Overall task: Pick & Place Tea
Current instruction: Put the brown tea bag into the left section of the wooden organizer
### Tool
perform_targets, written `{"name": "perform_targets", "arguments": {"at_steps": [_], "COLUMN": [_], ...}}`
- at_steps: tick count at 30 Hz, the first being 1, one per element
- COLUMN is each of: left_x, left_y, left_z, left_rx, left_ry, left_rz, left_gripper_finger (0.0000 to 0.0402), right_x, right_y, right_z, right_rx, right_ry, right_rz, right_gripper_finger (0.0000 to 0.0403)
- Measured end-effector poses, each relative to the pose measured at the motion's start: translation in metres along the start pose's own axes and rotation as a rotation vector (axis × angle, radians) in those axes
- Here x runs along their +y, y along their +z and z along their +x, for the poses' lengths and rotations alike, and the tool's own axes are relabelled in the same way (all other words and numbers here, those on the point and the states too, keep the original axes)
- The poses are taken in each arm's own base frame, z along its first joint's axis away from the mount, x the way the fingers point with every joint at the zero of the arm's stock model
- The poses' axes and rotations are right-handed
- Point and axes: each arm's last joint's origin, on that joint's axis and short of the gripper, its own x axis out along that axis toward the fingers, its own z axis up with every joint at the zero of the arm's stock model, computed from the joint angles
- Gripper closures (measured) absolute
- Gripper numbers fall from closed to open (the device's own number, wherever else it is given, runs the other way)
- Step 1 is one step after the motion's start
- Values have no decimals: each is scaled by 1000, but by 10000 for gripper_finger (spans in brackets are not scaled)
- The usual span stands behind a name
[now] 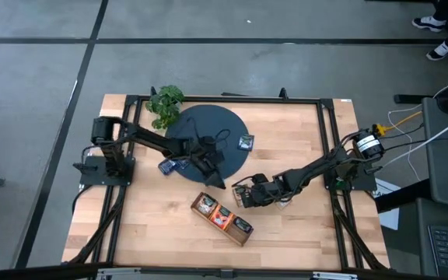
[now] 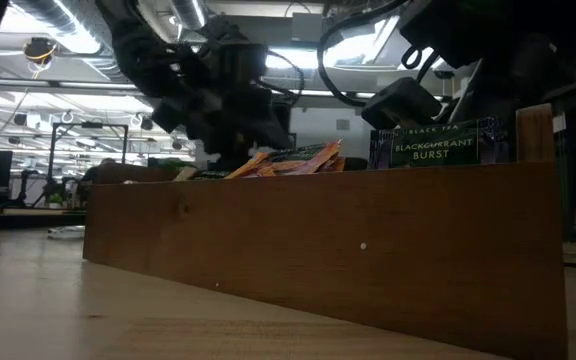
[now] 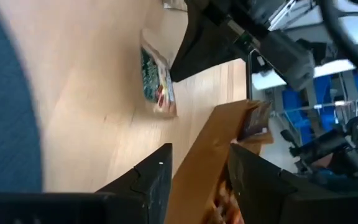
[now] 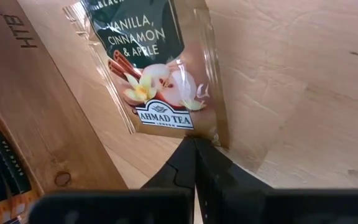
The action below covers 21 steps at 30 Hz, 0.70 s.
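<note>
Right gripper (image 4: 194, 163) pinches shut on a corner of the vanilla sachet (image 4: 157, 68), beside the wooden tray (image 1: 222, 218) near the desk's front edge. Handover step: next, the left gripper closes on it before the right opens. Left gripper (image 3: 194, 180) hovers open, empty.

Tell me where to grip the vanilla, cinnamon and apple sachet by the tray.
Probably the vanilla sachet is best taken by its bottom sealed edge, where the right claw sits now. It is held up at a tilt in the right claw, so come in low from the side away from the wooden tray.
</note>
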Motion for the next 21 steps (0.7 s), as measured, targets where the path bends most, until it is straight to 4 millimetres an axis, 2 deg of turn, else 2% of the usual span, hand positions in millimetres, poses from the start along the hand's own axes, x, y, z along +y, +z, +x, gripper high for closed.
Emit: {"name": "perform_targets", "arguments": {"at_steps": [5, 9, 12, 15, 21], "left_x": [5, 10, 11, 16, 14], "left_y": [8, 11, 11, 9, 3], "left_z": [20, 28, 29, 29, 33], "left_rx": [28, 40, 28, 5, 40], "left_ry": [-7, -7, 19, 116, 122], "left_rz": [40, 58, 85, 88, 103], "left_gripper_finger": [254, 253, 252, 252, 252], "right_x": [1, 1, 1, 1, 2], "right_y": [0, 0, 1, 1, 1], "right_z": [1, 1, 1, 1, 1], "right_rx": [-7, -11, -15, -16, -17], "right_ry": [10, 15, 19, 19, 19], "right_rz": [1, 2, 5, 5, 5], "right_gripper_finger": [399, 399, 399, 399, 399]}}
